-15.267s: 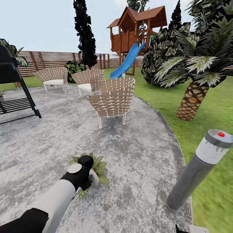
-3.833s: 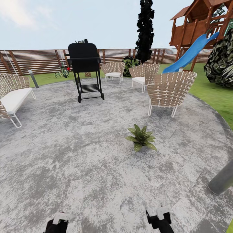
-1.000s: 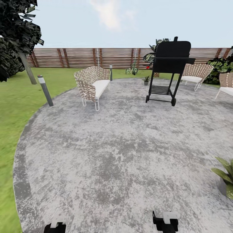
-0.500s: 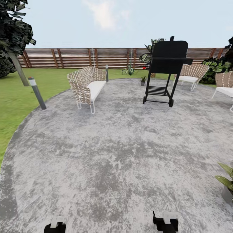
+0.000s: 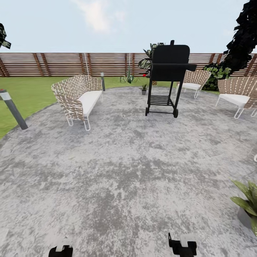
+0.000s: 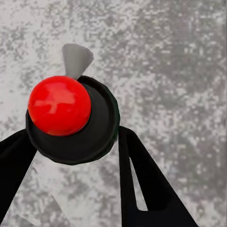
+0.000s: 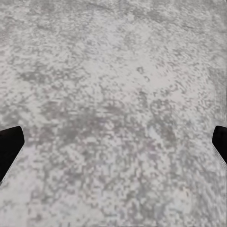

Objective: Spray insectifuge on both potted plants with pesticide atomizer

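Holding the pesticide atomizer, the left tool has its two dark fingers closed against the bottle's sides; the left wrist view looks down on the round black cap and its red top, with grey patio stone beneath. In the head view the left tool and the right tool show low at the frame's edge, over the patio. The right tool holds nothing, its fingertips spread wide at the two sides of the right wrist view with bare stone between them. One potted plant, a green rosette in a grey pot, sits at the near right edge of the patio, partly cut off by the frame. A second small potted plant stands far off, just beside the black grill near the fence. Judging from this, the bottle is already in hand and the step now is travelling to a plant. The next move calls for driving close to one plant, pointing the nozzle at its leaves and spraying until they are covered. Counted: one atomizer, two potted plants, one grill, one wicker sofa, two wicker chairs, and two bollard lamps.
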`<state>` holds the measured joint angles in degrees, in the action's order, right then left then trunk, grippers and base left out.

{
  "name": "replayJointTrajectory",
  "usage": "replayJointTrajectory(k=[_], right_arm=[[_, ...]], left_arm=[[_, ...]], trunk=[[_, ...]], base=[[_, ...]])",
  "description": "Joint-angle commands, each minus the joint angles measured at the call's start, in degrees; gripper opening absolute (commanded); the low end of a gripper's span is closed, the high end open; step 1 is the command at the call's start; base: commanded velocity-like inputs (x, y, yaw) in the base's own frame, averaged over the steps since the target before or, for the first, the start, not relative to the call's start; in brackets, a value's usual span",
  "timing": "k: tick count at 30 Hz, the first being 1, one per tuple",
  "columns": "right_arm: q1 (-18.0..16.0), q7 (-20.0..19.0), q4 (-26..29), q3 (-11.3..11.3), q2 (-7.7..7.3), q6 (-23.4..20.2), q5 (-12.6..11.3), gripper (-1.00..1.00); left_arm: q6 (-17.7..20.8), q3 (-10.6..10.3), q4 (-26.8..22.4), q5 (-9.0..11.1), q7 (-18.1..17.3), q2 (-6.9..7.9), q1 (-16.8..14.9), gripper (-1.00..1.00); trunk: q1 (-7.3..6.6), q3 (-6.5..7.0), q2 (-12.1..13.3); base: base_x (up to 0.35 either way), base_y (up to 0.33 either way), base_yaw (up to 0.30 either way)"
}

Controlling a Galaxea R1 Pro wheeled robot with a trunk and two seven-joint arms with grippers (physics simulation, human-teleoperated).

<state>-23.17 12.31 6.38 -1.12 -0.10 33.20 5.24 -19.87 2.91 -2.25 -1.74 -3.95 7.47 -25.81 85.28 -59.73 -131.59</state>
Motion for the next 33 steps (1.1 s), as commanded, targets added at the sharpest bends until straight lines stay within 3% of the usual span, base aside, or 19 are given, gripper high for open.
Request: replayJointTrajectory(k=[1, 33], right_arm=[[-0.03, 0.55, -0.05, -0.11, -0.03, 0.02, 0.56, 1.00], [-0.03, 0.44, -0.06, -0.11, -0.16, 0.02, 0.56, 1.00]], left_arm=[[-0.17, 0.34, 0.05, -0.18, -0.27, 0.01, -0.03, -1.00], [-0.13, 0.32, 0.05, -0.10, -0.27, 0.00, -0.03, -1.00]], trunk=[[0.02, -0.05, -0.02], [0.02, -0.05, -0.02]], base=[[0.338, 0.000, -0.017], [0.340, 0.000, -0.001]])
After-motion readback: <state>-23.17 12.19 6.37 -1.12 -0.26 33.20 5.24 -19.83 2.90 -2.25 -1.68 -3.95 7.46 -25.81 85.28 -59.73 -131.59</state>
